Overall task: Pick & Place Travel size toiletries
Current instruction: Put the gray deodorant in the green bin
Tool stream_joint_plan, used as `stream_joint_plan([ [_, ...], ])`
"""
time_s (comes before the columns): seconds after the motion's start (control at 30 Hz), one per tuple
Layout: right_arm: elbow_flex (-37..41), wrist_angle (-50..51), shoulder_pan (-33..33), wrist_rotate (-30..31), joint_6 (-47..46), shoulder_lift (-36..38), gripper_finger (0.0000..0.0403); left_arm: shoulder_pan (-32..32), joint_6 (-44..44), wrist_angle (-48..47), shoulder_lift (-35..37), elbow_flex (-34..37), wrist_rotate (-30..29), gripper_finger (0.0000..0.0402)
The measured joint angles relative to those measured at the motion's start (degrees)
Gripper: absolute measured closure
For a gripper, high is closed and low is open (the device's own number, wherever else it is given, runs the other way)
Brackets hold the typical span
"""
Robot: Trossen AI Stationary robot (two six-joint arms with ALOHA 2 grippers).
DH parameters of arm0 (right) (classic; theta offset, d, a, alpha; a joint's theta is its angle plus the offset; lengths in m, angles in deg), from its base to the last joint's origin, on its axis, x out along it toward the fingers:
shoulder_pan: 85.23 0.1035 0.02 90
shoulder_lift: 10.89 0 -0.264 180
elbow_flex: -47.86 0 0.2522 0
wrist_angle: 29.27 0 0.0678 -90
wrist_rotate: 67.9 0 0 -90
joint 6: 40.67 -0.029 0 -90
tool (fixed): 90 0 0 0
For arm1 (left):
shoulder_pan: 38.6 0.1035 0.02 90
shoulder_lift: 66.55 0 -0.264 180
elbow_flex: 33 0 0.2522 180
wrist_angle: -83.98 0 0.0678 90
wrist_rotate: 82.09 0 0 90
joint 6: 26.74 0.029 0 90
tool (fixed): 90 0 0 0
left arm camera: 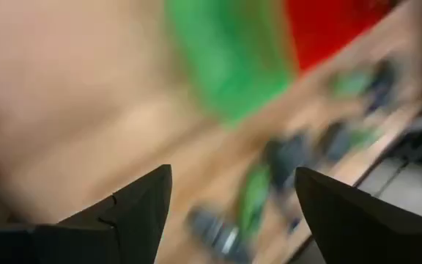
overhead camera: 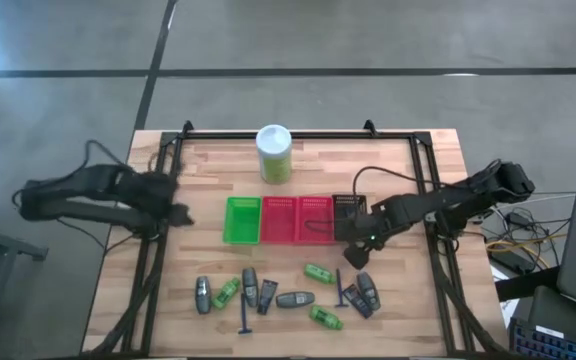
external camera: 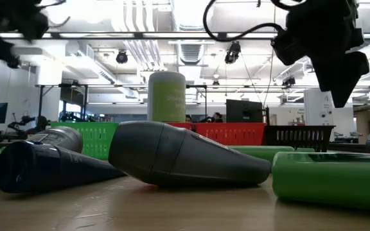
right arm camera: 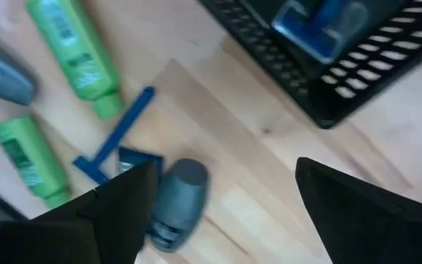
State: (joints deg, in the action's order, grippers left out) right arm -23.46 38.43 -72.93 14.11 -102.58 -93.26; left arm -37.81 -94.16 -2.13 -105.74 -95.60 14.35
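Right tool (overhead camera: 356, 254) is hovering right of centre in the high view, just below the black basket (overhead camera: 347, 217) and above the right-hand group of toiletries; its two fingers are standing wide apart with nothing between them. Left tool (overhead camera: 176, 212) is moving at the left side of the counter (overhead camera: 408, 315), left of the green basket (overhead camera: 242, 220), fingers likewise spread and empty.

Travel size toiletries are lying flat in a loose band across the lower centre of the high view, below the four baskets. At the lower left, a grey bottle (overhead camera: 202, 294) is lying with its long axis near vertical, beside a green bottle (overhead camera: 227, 292) angled diagonally. A second green bottle (overhead camera: 318, 272) at centre is running roughly left to right, and a third (overhead camera: 325, 318) is lying lower, also slanted. One blue stick (overhead camera: 245, 318) is pointing up and down the frame; another (overhead camera: 340, 290) is standing near vertical beside a grey bottle (overhead camera: 368, 293) at lower right.

In the right wrist view, a blue item (right arm camera: 319, 26) is resting inside the black basket. A white-and-green canister (overhead camera: 274, 153) is standing upright at upper centre, above the left red basket (overhead camera: 297, 219). Label print on the bottles is present but cannot be read.
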Motion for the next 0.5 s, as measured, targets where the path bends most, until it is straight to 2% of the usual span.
stream_joint_plan([
  [0.07,0.04,1.87,-0.77,0.08,1.65,0.32,0.0076,-4.28,-3.53,-2.73,-3.36,-0.67,1.23,0.0108],
  [0.2,0.66,4.11,-2.17,0.46,4.31,1.97,0.0071,-14.49,-13.24,1.97,-7.58,-0.61,2.87,0.0108],
  [0.33,2.21,4.20,-3.93,0.52,5.61,4.90,0.0069,-25.81,-24.07,7.65,-11.66,-0.51,-1.09,0.0108],
  [0.5,5.72,4.06,-5.24,0.63,5.33,9.45,0.0081,-39.50,-44.53,8.25,-17.10,-0.52,-5.80,0.0110],
])
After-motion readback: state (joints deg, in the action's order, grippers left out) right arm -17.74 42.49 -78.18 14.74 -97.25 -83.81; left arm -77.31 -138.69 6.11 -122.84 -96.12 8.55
